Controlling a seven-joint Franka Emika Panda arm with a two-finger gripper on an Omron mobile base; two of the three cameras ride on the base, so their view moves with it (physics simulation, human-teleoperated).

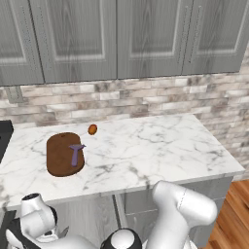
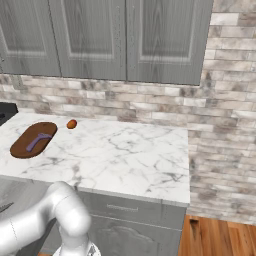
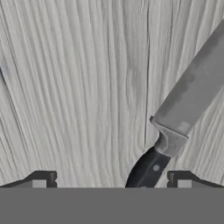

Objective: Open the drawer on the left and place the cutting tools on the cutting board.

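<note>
The hand view looks down on the grey wood-grain floor of the drawer (image 3: pixel 74 87). On it lies the knife (image 3: pixel 175 127), its grey blade pointing to the upper right and its dark handle toward the bottom. My gripper (image 3: pixel 111 180) is open just above it, and the handle sits between the fingertips (image 3: pixel 41 180), nearer the right one, without touching either. On the counter, the dark brown cutting board (image 1: pixel 57 163) (image 2: pixel 21 146) holds the purple peeler (image 1: pixel 75 154) (image 2: pixel 38 142).
A small orange-brown oval object (image 1: pixel 92 129) (image 2: pixel 72 124) rests behind the board. The marble counter (image 1: pixel 160 146) runs along a brick wall at the back. Grey cabinets hang above. A dark appliance (image 1: pixel 4 133) borders the counter's left end. A shut drawer front (image 2: pixel 130 207) sits under the counter.
</note>
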